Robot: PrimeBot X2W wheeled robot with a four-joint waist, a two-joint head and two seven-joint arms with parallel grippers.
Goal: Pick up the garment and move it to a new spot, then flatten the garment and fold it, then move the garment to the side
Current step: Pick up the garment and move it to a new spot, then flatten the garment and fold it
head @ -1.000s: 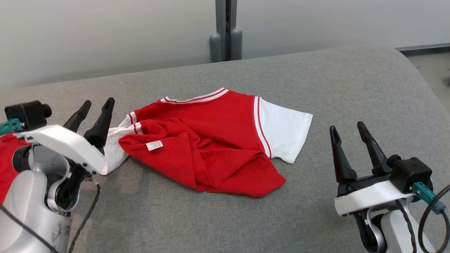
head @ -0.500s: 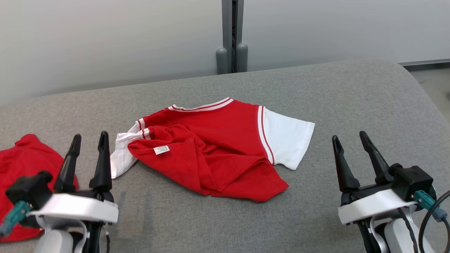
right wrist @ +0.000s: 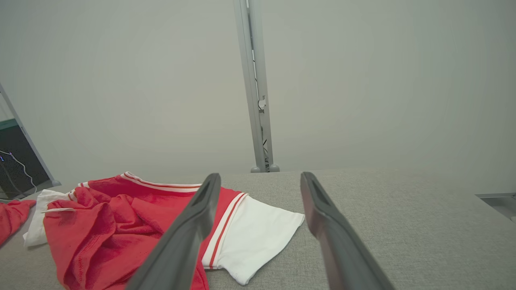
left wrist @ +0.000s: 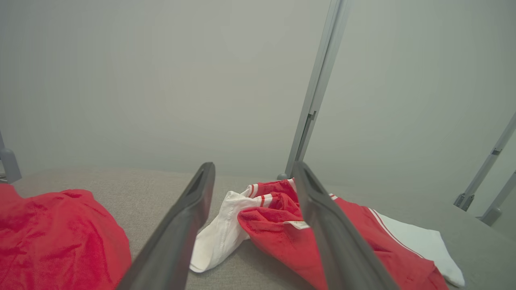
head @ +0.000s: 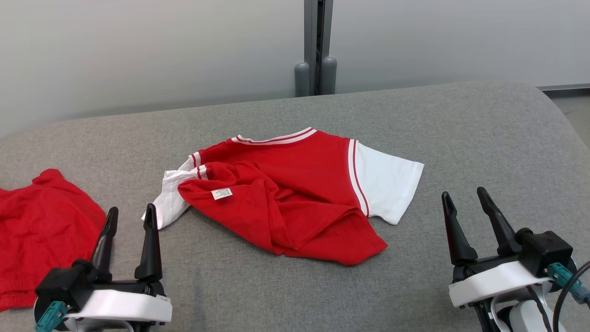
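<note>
The garment point(head: 295, 189) is a red T-shirt with white sleeves and striped trim, lying crumpled on the grey padded table point(head: 461, 129); its lower half is folded up over the chest, with a white label showing. It also appears as the garment point(left wrist: 282, 225) in the left wrist view and as the garment point(right wrist: 121, 217) in the right wrist view. My left gripper point(head: 131, 216) hovers open at the lower left, just short of the white left sleeve. My right gripper point(head: 464, 196) stands open at the lower right, apart from the right sleeve. Neither holds anything.
A second red cloth point(head: 41, 230) lies at the table's left edge, beside my left gripper. A grey post point(head: 315, 46) stands behind the table against a pale wall. The table's rounded corner falls away at the far right.
The head camera has shifted, so the whole scene sits differently. My left gripper has drawn back from the white left sleeve toward the lower left. The right gripper has held its place.
</note>
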